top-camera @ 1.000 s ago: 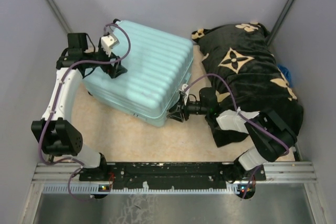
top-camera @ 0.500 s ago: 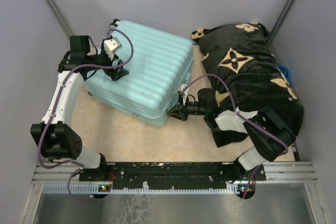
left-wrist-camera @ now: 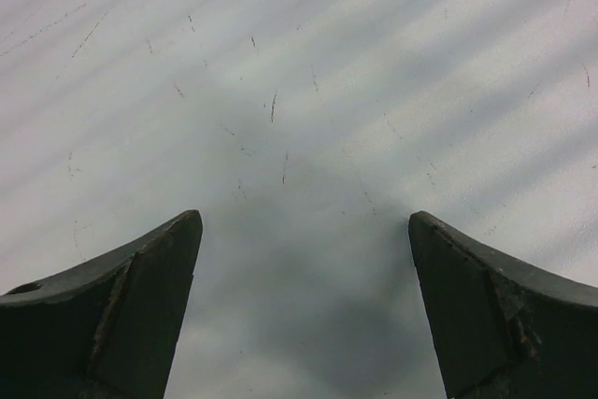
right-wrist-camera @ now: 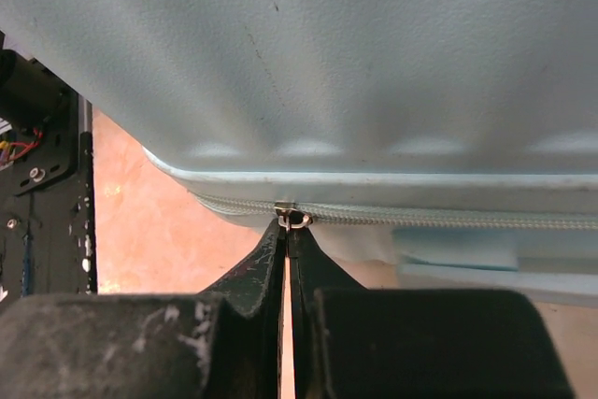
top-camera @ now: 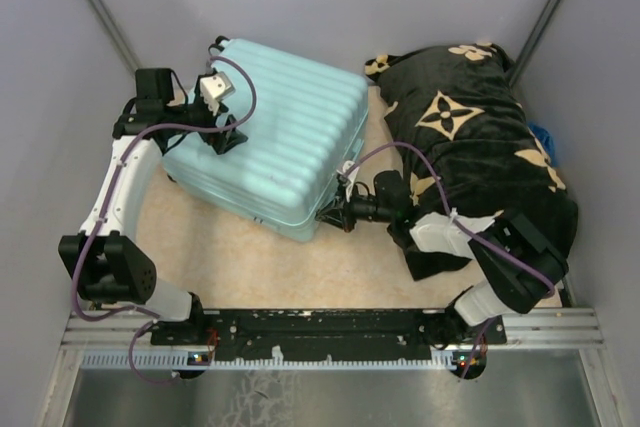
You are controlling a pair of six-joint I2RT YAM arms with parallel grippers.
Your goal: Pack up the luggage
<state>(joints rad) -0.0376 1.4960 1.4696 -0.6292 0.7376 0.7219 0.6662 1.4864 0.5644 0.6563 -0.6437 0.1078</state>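
Note:
The pale mint-blue ribbed luggage (top-camera: 272, 132) lies closed and flat at the back left of the floor. My left gripper (top-camera: 226, 134) is open and sits on its ribbed top near the left edge; in the left wrist view only scratched shell (left-wrist-camera: 299, 119) shows between the spread fingers. My right gripper (top-camera: 332, 214) is at the case's near right corner. In the right wrist view its jaws are shut on the small metal zipper pull (right-wrist-camera: 291, 220) on the zip line (right-wrist-camera: 439, 218) under the shell edge.
A black blanket with tan flower motifs (top-camera: 470, 137) lies bunched at the right, under my right arm. A bit of blue cloth (top-camera: 543, 139) shows at the right wall. Grey walls close in the tan floor (top-camera: 260, 267). The black base rail (top-camera: 320, 325) runs along the near edge.
My left gripper has shifted slightly right and forward on the luggage top. My right gripper has closed at the case's near corner on the zipper pull.

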